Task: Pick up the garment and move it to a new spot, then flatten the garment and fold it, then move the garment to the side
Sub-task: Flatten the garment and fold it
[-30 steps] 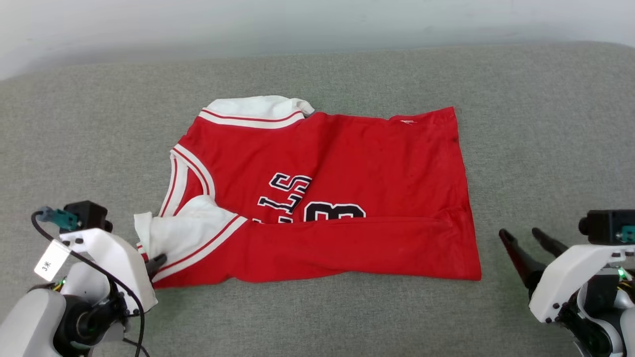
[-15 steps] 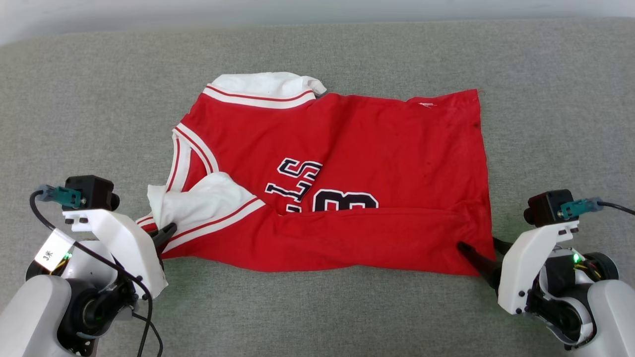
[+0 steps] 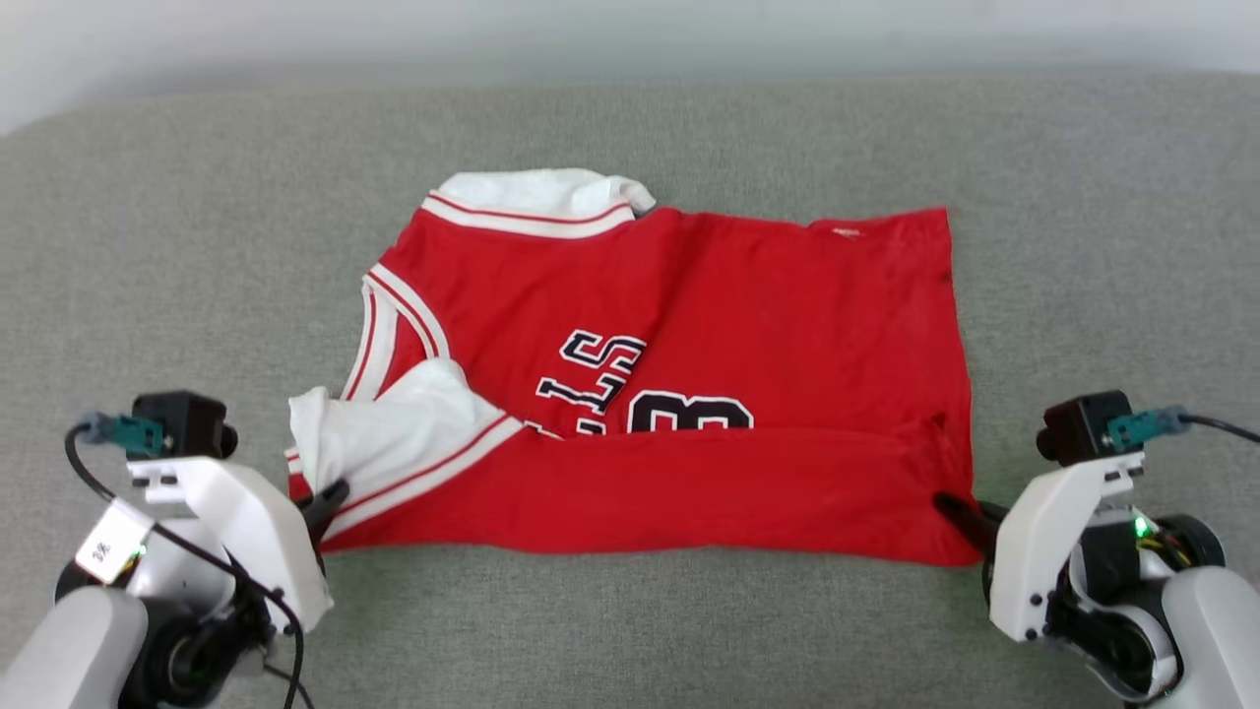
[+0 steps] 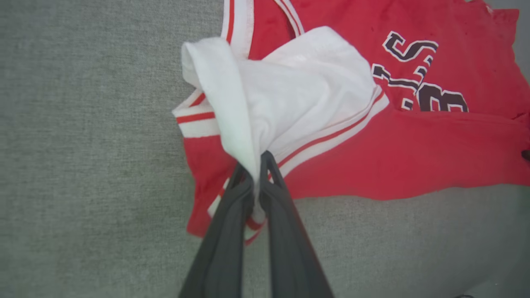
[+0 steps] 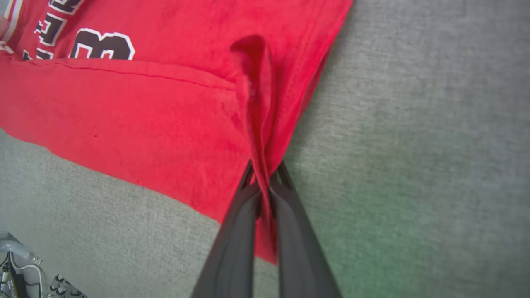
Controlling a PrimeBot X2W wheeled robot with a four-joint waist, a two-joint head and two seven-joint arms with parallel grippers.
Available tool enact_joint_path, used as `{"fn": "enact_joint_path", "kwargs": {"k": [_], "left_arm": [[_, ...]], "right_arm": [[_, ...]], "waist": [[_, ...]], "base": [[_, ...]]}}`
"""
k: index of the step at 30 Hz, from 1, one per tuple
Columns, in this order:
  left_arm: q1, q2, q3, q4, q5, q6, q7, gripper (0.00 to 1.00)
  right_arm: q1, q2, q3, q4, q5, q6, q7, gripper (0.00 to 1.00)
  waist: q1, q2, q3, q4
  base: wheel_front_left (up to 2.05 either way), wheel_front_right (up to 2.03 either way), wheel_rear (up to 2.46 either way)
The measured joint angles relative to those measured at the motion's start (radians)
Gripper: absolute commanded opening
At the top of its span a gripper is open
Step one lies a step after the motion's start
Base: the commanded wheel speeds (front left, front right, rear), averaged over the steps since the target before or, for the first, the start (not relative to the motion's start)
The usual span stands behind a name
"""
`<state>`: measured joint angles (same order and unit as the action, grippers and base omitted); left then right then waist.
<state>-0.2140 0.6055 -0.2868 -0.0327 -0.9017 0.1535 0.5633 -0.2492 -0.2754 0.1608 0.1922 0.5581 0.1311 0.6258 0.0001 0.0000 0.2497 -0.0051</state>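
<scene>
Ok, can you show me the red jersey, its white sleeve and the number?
red jersey (image 3: 787, 325): head view, plain red body.
white sleeve (image 4: 298, 82): left wrist view, bunched white cloth.
number (image 3: 689, 406): head view, the black digit.

- A grey woven cloth surface (image 3: 630, 630) stretches wide from side to side, padded like upholstery, with a fine flecked weave.
- Its far edge (image 3: 148, 113) is rounded and dips towards the left corner.
- Behind that edge stands a pale, plain wall (image 3: 630, 30).
- The light is soft and even, and shadows are faint.
- A green tint (image 5: 372, 248) lies on the cloth in the right wrist view.
</scene>
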Motion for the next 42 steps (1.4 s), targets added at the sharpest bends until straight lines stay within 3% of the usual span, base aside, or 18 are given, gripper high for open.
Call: {"fn": "enact_joint_path", "kwargs": {"k": [5, 16, 24, 25, 26, 27, 29, 30, 36, 42], "left_arm": [[0.081, 0.005, -0.001, -0.005, -0.011, 0.006, -0.004, 0.00], [0.325, 0.007, 0.006, -0.058, -0.065, 0.067, -0.003, 0.00], [0.364, -0.030, -0.008, -0.025, -0.073, 0.045, -0.044, 0.00], [0.357, -0.035, -0.017, -0.006, -0.071, 0.039, -0.043, 0.36], [0.350, -0.042, -0.024, 0.009, -0.069, 0.032, -0.045, 0.95], [0.339, -0.053, -0.025, 0.026, -0.068, 0.031, -0.058, 1.00], [0.308, -0.067, -0.034, 0.074, -0.058, 0.017, -0.073, 1.00], [0.289, -0.075, -0.037, 0.098, -0.041, 0.006, -0.101, 1.00], [0.228, -0.071, -0.031, 0.104, 0.055, -0.018, -0.244, 1.00], [0.169, -0.095, -0.034, 0.085, 0.151, -0.030, -0.411, 1.00]], "right_arm": [[0.072, -0.005, -0.013, -0.044, -0.003, 0.000, 0.014, 0.00], [0.304, 0.026, -0.078, -0.121, -0.015, 0.000, 0.062, 0.00], [0.396, 0.081, -0.143, -0.112, -0.034, 0.000, 0.035, 0.00], [0.398, 0.087, -0.144, -0.103, -0.039, 0.000, 0.023, 0.22], [0.398, 0.096, -0.151, -0.092, -0.039, 0.000, 0.011, 0.48], [0.398, 0.102, -0.152, -0.080, -0.039, 0.000, 0.003, 1.00], [0.398, 0.107, -0.144, -0.064, -0.051, 0.000, -0.047, 1.00], [0.391, 0.107, -0.119, -0.070, -0.069, 0.000, -0.139, 1.00], [0.345, 0.127, -0.129, -0.107, -0.172, 0.000, -0.433, 1.00], [0.317, 0.176, -0.203, -0.182, -0.281, 0.000, -0.576, 1.00]], "waist": [[0.0000, 0.0000, -0.065, 0.000], [-0.0002, 0.0000, -0.208, 0.011], [-0.0003, 0.0000, -0.235, 0.036], [-0.0002, 0.0000, -0.232, 0.037], [-0.0002, 0.0000, -0.229, 0.037], [-0.0002, 0.0000, -0.226, 0.037], [-0.0002, 0.0000, -0.220, 0.036], [-0.0002, 0.0000, -0.216, 0.032], [-0.0002, 0.0000, -0.219, 0.024], [-0.0002, 0.0000, -0.213, 0.017]], "base": [[0.00, 0.00, 0.00], [0.00, 0.00, 0.00], [0.00, 0.00, 0.00], [0.00, 0.00, 0.00], [0.00, 0.00, 0.00], [0.00, 0.00, 0.00], [0.00, 0.00, 0.00], [0.00, 0.00, 0.00], [0.00, 0.00, 0.00], [0.00, 0.00, 0.00]]}}
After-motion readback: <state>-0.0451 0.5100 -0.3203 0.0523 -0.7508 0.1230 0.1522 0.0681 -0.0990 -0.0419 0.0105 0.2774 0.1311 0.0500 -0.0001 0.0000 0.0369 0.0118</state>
